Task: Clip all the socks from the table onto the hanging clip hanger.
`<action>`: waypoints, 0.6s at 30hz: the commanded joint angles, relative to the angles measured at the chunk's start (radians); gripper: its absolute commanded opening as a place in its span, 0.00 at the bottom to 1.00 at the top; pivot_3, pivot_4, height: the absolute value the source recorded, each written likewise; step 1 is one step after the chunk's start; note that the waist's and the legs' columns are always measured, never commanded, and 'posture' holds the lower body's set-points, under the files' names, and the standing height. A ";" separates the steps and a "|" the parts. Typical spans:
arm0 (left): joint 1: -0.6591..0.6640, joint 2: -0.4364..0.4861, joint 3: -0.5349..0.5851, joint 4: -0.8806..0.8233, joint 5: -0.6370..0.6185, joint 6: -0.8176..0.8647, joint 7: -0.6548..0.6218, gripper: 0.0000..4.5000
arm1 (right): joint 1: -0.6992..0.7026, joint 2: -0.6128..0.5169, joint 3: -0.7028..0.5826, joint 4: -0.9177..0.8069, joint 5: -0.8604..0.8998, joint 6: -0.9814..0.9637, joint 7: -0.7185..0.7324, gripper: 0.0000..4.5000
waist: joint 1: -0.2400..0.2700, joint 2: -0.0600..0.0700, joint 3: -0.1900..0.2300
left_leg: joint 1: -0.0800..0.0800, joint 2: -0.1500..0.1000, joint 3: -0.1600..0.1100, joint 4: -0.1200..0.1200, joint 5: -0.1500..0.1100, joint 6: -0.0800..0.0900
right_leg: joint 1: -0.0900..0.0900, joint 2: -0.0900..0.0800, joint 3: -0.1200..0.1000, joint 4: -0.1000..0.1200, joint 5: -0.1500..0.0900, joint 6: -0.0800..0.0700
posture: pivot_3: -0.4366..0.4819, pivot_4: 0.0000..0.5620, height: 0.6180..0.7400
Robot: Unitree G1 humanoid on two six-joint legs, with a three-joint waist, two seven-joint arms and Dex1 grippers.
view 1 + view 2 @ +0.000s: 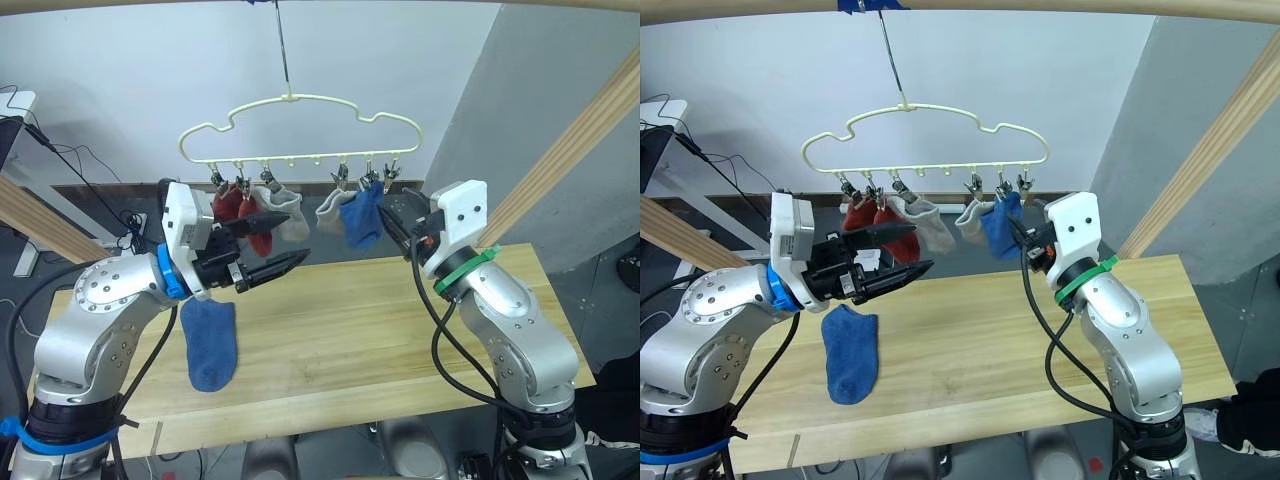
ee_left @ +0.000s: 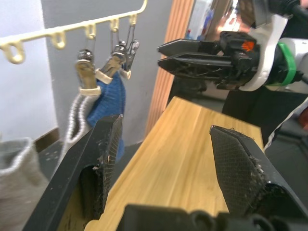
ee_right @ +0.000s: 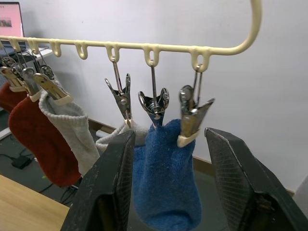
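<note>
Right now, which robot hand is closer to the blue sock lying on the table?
Left. The left gripper hovers well above and a little right of the blue sock on the table. The right gripper is far across the table, up by the clip hanger.

White wall (image 1: 120, 70), slanted wooden beams (image 1: 570, 150)

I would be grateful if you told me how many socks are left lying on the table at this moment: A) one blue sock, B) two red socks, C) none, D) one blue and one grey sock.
A: a single blue sock lies flat on the table below the left gripper, while the red, grey and other blue socks hang clipped on the hanger.
</note>
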 commanded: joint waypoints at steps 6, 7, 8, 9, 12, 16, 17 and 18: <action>-0.052 0.014 0.003 -0.002 -0.020 0.005 -0.029 0.72 | -0.044 0.037 -0.001 0.026 -0.056 0.017 -0.073 0.53 | 0.000 0.000 0.000 | 0.000 0.000 0.000 0.000 0.000 0.000 | 0.000 0.000 0.000 0.000 0.000 0.000 | 0.29 0.48 1.00; -0.053 0.012 -0.003 0.000 -0.014 0.001 -0.033 0.72 | -0.051 0.044 -0.003 0.035 -0.062 0.027 -0.086 0.53 | 0.000 0.000 0.000 | 0.000 0.000 0.000 0.000 0.000 0.000 | 0.000 0.000 0.000 0.000 0.000 0.000 | 0.29 0.48 1.00; -0.054 0.011 -0.006 0.001 -0.011 -0.001 -0.036 0.72 | -0.055 0.049 -0.003 0.041 -0.068 0.036 -0.094 0.53 | -0.001 0.000 0.000 | 0.000 0.000 0.000 0.000 0.000 0.000 | 0.000 0.000 0.000 0.000 0.000 0.000 | 0.29 0.48 1.00; -0.057 0.006 -0.013 0.003 -0.008 -0.003 -0.034 0.72 | -0.064 0.053 0.002 0.054 -0.079 0.038 -0.102 0.53 | -0.002 0.000 0.000 | 0.000 0.000 0.000 0.000 0.000 0.000 | 0.000 0.000 0.000 0.000 0.000 0.000 | 0.29 0.48 1.00; -0.062 -0.003 -0.022 0.007 -0.002 -0.007 -0.033 0.72 | -0.077 0.068 0.006 0.075 -0.093 0.037 -0.114 0.53 | -0.001 0.000 0.000 | 0.000 0.000 0.000 0.000 0.000 0.000 | 0.000 0.000 0.000 0.000 0.000 0.000 | 0.29 0.48 1.00; -0.062 -0.007 -0.040 0.009 0.012 -0.020 -0.039 0.72 | -0.108 0.097 0.014 0.126 -0.113 0.028 -0.133 0.53 | -0.002 0.000 0.000 | 0.000 0.000 0.000 0.000 0.000 0.000 | -0.001 0.000 0.000 0.000 0.000 0.000 | 0.29 0.48 1.00; -0.063 -0.008 -0.042 0.009 0.015 -0.022 -0.040 0.72 | -0.113 0.100 0.016 0.134 -0.119 0.027 -0.135 0.53 | -0.003 0.000 0.000 | 0.000 0.000 0.000 0.000 0.000 0.000 | -0.001 0.000 0.001 0.000 0.000 0.000 | 0.29 0.48 1.00; -0.064 -0.009 -0.043 0.011 0.017 -0.024 -0.042 0.72 | -0.120 0.107 0.015 0.143 -0.124 0.028 -0.140 0.53 | -0.003 0.000 0.000 | 0.000 0.000 0.000 0.000 0.000 0.000 | 0.000 0.000 0.001 0.000 0.000 0.000 | 0.29 0.48 1.00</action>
